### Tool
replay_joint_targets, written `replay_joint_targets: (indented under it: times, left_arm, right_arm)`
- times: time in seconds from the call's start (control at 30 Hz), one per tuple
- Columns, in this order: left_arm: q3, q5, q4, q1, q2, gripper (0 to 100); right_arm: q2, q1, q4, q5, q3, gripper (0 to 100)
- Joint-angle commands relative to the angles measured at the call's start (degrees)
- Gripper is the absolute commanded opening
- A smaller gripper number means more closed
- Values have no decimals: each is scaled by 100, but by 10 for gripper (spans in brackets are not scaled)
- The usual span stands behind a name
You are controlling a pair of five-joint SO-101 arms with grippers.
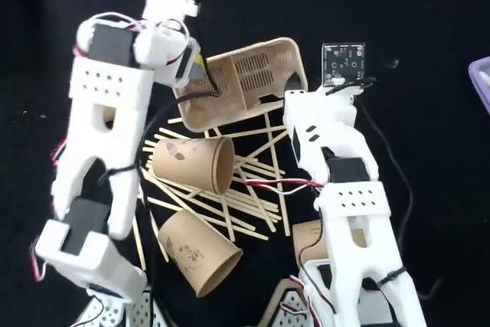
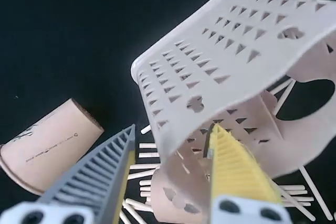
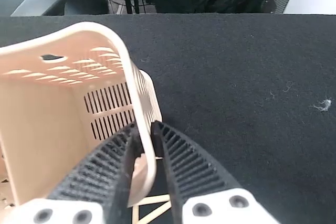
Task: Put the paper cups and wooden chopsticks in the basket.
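Apparently the step in hand is to set the tipped basket point(image 1: 245, 82) upright with both arms. To do it well, the two grippers should turn together, so that the thin wall neither twists nor slips. The right gripper point(image 3: 144, 127) pinches the basket's rim, one finger inside and one outside. The left gripper point(image 2: 173, 129) is spread, with the basket's corner between its fingers, not clamped. The paper cups point(image 1: 195, 162) lie on their sides near both grippers. Loose chopsticks point(image 1: 245, 181) are scattered under the basket and the cups.
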Motion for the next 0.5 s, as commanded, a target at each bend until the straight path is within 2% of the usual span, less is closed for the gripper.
replay_joint_targets:
  times: [0.0,0.3,0.47]
  left_arm:
    - [-75,62,369,-57,-422,228]
    - [927,62,431,-171,-484,223]
    - [1543,193,-167,-215,-484,223]
  right_arm:
    - [127,-88,-387,-35,-101,10]
    - [681,-79,-431,-35,-488,11]
    - [936,-88,-431,-35,-637,11]
